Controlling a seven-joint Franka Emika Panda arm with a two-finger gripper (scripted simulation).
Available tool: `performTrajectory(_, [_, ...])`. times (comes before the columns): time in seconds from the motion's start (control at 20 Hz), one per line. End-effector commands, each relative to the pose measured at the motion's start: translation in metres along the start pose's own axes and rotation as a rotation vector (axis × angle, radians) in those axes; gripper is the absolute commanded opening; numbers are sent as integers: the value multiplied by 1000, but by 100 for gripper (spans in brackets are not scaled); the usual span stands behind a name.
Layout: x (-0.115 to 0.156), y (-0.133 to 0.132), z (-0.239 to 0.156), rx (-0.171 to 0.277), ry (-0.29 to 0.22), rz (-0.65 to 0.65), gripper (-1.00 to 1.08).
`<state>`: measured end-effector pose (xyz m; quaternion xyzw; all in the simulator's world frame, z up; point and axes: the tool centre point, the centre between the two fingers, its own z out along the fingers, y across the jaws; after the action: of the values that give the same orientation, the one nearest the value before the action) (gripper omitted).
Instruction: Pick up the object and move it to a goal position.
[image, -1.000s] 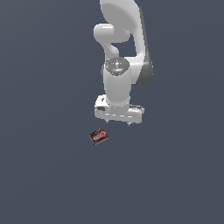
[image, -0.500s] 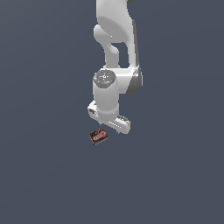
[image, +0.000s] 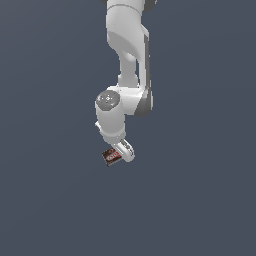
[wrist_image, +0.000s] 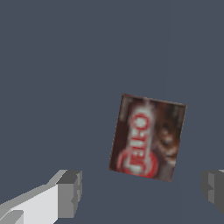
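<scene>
The object (image: 110, 157) is a small flat dark brown box with a red label and whitish lettering, lying flat on the grey floor. In the exterior view my gripper (image: 121, 150) hangs just over it, partly covering its right side. The wrist view shows the object (wrist_image: 148, 138) close below the camera, slightly tilted. My gripper (wrist_image: 142, 192) is open, with one grey fingertip (wrist_image: 70, 194) on one side and the other at the frame's edge. Nothing is held, and the box lies apart from both pads.
A uniform dark grey floor (image: 200, 200) surrounds the box on every side. The white arm (image: 127, 60) rises from the hand toward the top of the exterior view. No other objects show.
The hand has dropped lower and shifted toward the exterior view's left, ending right over the box. It has also turned about its axis. The box has not moved.
</scene>
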<state>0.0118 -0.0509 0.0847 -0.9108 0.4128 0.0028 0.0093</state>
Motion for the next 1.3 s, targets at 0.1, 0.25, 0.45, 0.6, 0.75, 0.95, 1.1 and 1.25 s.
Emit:
performTrajectory(0.1, [9,9,10,-7,7,101,100])
performTrajectory(0.25, [13,14,14,-10,10,146,100])
performTrajectory(0.45, [17,17,18,-13,13,181,100])
performTrajectory(0.6, [17,18,18,-13,14,189,100])
performTrajectory(0.75, [17,18,20,-13,13,183,100])
performTrajectory(0.95, [17,18,32,-13,14,185,100])
performTrajectory(1.1, [17,19,48,-13,14,187,100])
performTrajectory(1.25, [17,20,61,-13,14,188,100])
